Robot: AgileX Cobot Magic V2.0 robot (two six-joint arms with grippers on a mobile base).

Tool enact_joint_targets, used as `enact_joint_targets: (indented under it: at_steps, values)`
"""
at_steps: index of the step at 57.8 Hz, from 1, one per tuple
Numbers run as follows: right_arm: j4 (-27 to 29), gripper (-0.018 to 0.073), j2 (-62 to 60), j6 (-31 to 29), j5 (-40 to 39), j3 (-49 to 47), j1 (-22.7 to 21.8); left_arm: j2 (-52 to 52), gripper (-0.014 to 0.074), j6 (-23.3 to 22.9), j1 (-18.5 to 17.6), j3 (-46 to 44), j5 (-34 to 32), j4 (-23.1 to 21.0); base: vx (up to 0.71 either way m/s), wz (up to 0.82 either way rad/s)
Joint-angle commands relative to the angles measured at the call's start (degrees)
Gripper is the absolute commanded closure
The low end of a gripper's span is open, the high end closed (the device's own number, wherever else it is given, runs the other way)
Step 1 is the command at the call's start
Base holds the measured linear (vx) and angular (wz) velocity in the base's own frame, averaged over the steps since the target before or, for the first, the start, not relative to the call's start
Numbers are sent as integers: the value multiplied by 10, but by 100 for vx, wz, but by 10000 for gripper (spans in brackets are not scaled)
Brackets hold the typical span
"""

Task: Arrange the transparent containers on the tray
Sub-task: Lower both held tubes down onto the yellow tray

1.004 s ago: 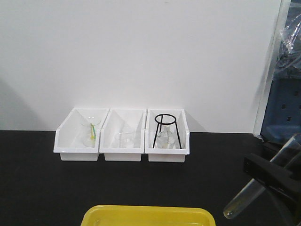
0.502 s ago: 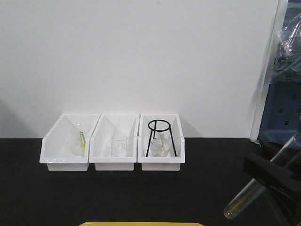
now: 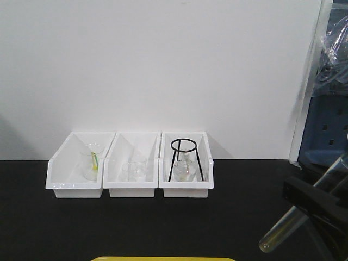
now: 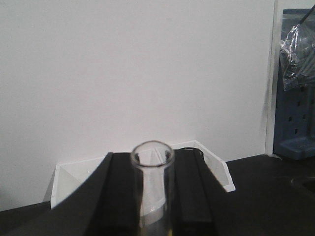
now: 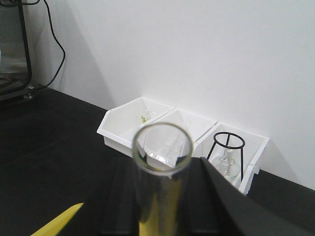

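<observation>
Tight inside the right gripper sits a glass tube, tilted, open end up. The left gripper squeezes a second tube the same way. Three white bins stand well beyond both.

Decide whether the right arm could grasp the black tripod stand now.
Probably not: the right gripper is shut on a test tube, though nothing seems to block the way to the tripod stand.

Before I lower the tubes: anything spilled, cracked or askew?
Nothing stands out. The tube in the left gripper and the tube in the right gripper look intact; white bins sit in an even row, tripod upright, no spill on the table.
</observation>
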Motion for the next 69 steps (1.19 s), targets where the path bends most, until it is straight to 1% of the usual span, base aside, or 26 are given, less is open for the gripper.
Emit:
enact_joint_targets:
  at_steps: [1,27,33,39,43,52,58,61,66,69]
  values:
    - [-7,463,-1,-5,-49,-17,-4,3,511,-2,-3,-21,-48,-1,0,0]
    - [-7,463,-1,-5,-49,-17,-4,3,511,-5,-3,-21,-54,-1,0,0]
    - [-7,463,10,18,-45,-17,-4,12,505,-3,-3,-21,-41,0,0,0]
    - [-7,463,39,74,-30,-20,-4,44,486,-7,-3,-22,-31,-4,0,0]
    - [-7,463,68,110,-2,-30,-4,71,469,-7,-3,-22,-31,-25,0,0]
    - [-7,463,147,156,39,-58,-4,139,447,-5,-5,-22,-30,-110,0,0]
    - [-5,463,207,181,64,-84,-4,192,447,0,-27,-22,-31,-136,0,0]
    - [-5,463,238,200,77,-97,-4,216,447,1,-42,-22,-33,-136,0,0]
    - [-5,463,288,224,97,-120,-4,265,447,1,-77,-22,-52,-136,0,0]
    - [-5,463,316,226,106,-133,-4,291,447,1,-95,-22,-65,-136,0,0]
